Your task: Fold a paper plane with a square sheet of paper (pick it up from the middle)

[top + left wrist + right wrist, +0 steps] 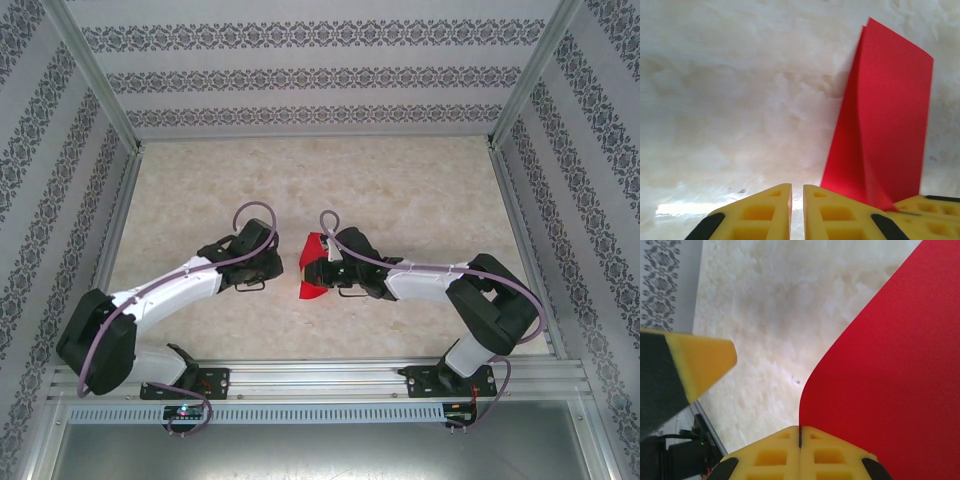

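On the marbled beige tabletop (400,190), the left gripper (797,189) hovered just left of centre, its yellow fingers (760,215) barely apart with a thin slit of bare table showing between them and nothing in it. Just to its right stood the thin bright red paper sheet (885,125), folded over on itself and rising from the table at mid-workspace (313,246). Its middle was clamped in the right gripper (800,431), whose yellow pads were pressed together on the sheet's edge.
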You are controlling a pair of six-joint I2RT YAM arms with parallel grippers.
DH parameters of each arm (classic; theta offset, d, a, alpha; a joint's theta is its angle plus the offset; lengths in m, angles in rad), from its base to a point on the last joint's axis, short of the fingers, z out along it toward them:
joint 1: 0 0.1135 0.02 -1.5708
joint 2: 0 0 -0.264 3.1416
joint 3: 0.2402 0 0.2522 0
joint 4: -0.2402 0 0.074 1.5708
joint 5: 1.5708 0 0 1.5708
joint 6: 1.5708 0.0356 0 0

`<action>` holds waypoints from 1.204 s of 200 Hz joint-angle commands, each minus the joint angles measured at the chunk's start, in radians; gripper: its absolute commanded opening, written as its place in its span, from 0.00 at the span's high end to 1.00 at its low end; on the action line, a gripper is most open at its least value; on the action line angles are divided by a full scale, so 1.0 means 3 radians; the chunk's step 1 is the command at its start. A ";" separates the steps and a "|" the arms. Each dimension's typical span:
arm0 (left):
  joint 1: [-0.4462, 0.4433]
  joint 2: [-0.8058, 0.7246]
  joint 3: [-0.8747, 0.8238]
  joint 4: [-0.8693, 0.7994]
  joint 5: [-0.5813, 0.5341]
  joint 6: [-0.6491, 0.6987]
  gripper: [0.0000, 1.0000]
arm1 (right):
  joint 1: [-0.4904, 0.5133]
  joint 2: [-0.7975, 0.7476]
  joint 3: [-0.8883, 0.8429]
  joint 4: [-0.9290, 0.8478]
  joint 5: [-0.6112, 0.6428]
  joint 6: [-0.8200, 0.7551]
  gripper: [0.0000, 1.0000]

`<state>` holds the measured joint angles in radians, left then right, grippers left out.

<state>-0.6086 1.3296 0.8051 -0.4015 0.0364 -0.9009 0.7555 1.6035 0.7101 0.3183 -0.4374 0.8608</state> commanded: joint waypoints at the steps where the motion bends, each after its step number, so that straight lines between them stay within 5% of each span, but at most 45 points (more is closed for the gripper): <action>1: 0.0010 -0.0171 -0.0088 -0.0152 -0.0270 -0.0102 0.84 | 0.0031 0.0028 0.0143 0.0073 0.0059 0.0081 1.00; 65: 0.0019 -0.0196 -0.0132 -0.0043 -0.0176 -0.0133 0.84 | 0.0082 -0.0181 0.0260 0.0062 0.0170 0.0096 1.00; 133: 0.0019 -0.0472 -0.0122 -0.0243 -0.0439 -0.0134 0.83 | 0.0049 -0.0431 0.1084 -0.1098 0.0793 -0.0571 1.00; 204: 0.0019 -0.0727 -0.0142 -0.0369 -0.0685 -0.0157 0.83 | 0.0189 -0.0665 0.1079 -0.1446 0.1396 -0.0711 1.00; 241: 0.0019 -0.0870 -0.0212 -0.0377 -0.0784 -0.0198 0.82 | 0.0293 -0.0499 0.0943 -0.1438 0.1385 -0.0532 1.00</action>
<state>-0.6067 1.0981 0.7662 -0.4732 -0.1509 -0.9363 0.8173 1.4334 1.0286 -0.0944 -0.0601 0.6781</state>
